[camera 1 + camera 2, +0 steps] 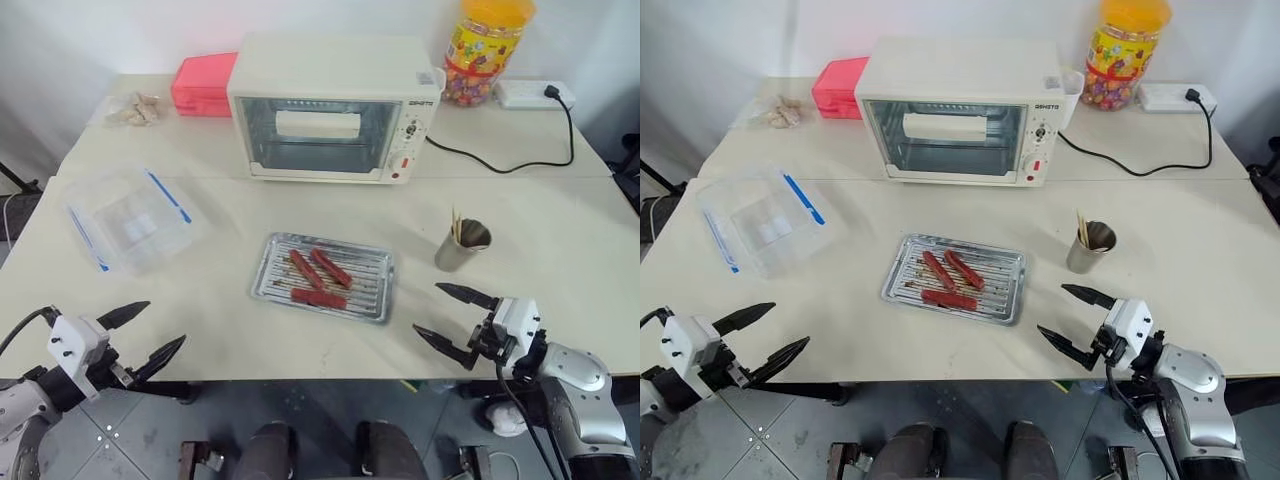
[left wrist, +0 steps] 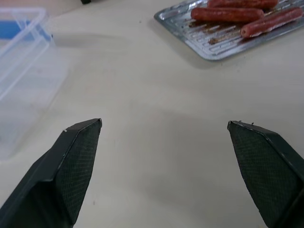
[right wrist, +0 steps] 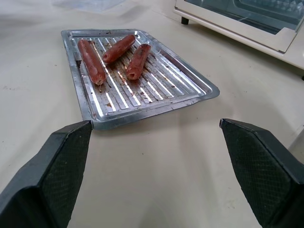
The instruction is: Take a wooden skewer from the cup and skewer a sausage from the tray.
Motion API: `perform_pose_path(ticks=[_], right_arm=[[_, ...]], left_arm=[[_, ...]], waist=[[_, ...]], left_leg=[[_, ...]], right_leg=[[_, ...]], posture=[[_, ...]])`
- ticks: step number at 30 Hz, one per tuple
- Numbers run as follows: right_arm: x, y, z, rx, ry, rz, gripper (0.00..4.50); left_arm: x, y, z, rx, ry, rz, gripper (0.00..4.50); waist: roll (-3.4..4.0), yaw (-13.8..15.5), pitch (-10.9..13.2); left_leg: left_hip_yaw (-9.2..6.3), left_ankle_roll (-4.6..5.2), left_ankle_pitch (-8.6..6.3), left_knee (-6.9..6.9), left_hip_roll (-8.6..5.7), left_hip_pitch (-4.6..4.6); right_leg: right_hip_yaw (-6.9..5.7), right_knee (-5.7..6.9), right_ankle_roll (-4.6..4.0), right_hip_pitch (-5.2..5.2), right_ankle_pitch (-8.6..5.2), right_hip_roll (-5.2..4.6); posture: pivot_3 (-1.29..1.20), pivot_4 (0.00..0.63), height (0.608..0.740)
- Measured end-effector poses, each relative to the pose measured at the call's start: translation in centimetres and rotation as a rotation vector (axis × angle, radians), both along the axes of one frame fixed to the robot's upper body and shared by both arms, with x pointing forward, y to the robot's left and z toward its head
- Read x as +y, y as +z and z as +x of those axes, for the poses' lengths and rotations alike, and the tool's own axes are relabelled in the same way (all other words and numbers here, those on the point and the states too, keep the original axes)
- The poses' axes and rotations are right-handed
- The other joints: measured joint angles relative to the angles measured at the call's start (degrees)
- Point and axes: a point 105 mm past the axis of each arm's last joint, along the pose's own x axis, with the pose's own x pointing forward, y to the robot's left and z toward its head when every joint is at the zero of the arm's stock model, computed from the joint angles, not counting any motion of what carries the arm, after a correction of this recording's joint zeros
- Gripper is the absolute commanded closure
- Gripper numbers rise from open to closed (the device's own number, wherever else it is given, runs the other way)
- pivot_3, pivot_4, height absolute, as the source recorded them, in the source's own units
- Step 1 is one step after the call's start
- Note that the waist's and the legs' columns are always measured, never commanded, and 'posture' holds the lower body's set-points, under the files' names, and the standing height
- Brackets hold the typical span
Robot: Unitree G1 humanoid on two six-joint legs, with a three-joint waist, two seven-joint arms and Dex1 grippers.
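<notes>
The right gripper (image 1: 455, 314) and left gripper (image 1: 142, 334) hover spread wide and empty at the table's near edge, the cup (image 1: 461, 245) of skewers beside the tray (image 1: 375, 262), whose three sausages (image 3: 90, 60) the right wrist view shows.

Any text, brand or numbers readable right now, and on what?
Oven: a short dark brand word at the top of its control panel, too blurred to read.
Oven dials: markings too small to read.
Candy jar: colourful printed label, no words legible.
Tray, cup, pink box: no text visible.
</notes>
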Motion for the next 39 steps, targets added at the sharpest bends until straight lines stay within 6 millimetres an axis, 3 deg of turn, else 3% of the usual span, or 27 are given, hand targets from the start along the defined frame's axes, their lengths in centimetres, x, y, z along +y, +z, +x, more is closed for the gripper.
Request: perform_pose_path(ticks=[7,13,17,21,28,34,39], right_arm=[[-0.4,0.5,-0.3,0.007,-0.036,0.013,0.05],[-4.9,0.9,-2.6,0.060,-0.171,-0.038,0.05],[-6.1,0.8,-2.8,0.069,-0.212,-0.045,0.05],[-5.5,1.4,-2.3,0.060,-0.175,-0.030,0.05],[-4.5,4.1,-1.2,0.010,-0.131,0.004,0.05],[-6.6,8.4,-1.8,0.043,-0.105,-0.119,0.05],[-7.1,11.2,-1.1,0.034,-0.095,-0.255,0.05]], left_arm=[[-2.1,0.8,1.0,-0.024,-0.101,-0.047,0.00],[-7.2,3.1,1.6,-0.068,-0.420,-0.101,0.00],[-8.9,3.2,1.9,-0.057,-0.513,-0.111,0.00],[-9.0,3.0,1.9,-0.047,-0.539,-0.113,0.00],[-7.7,3.6,2.0,-0.052,-0.461,-0.172,0.00],[-7.6,3.3,1.7,-0.031,-0.457,-0.172,0.00],[-9.6,3.1,2.1,-0.040,-0.526,-0.201,0.00]], waist=[[0.00,0.1,0.0],[0.03,1.2,0.0],[0.04,0.6,0.0],[0.06,0.0,0.0],[0.11,0.2,0.1],[0.13,1.2,0.1],[0.11,1.4,0.1]], left_leg=[[-0.02,0.00,0.00,0.03,-0.02,-0.03],[-0.03,0.02,0.00,0.12,-0.05,-0.01],[0.10,0.02,0.01,0.09,0.02,0.08],[0.09,0.03,0.02,0.06,0.01,0.07],[-0.07,0.04,0.02,0.10,-0.04,-0.05],[-0.02,0.15,0.01,0.29,-0.10,-0.04],[-0.06,0.16,0.01,0.30,-0.07,-0.03]], right_leg=[[0.03,0.01,0.01,0.01,0.01,-0.02],[0.03,-0.02,0.01,0.09,0.01,0.05],[0.01,0.03,0.01,0.07,0.01,0.13],[-0.01,0.08,0.01,0.05,0.01,0.13],[0.05,0.03,0.01,0.06,0.01,0.05],[0.04,-0.11,0.05,0.14,0.03,0.06],[0.07,-0.13,0.05,0.18,0.03,0.02]], posture=[[0.00,0.150,0.740],[0.00,0.150,0.740],[0.00,0.150,0.740],[0.00,0.150,0.740],[0.00,0.150,0.740],[0.00,0.150,0.740],[0.00,0.150,0.740]])
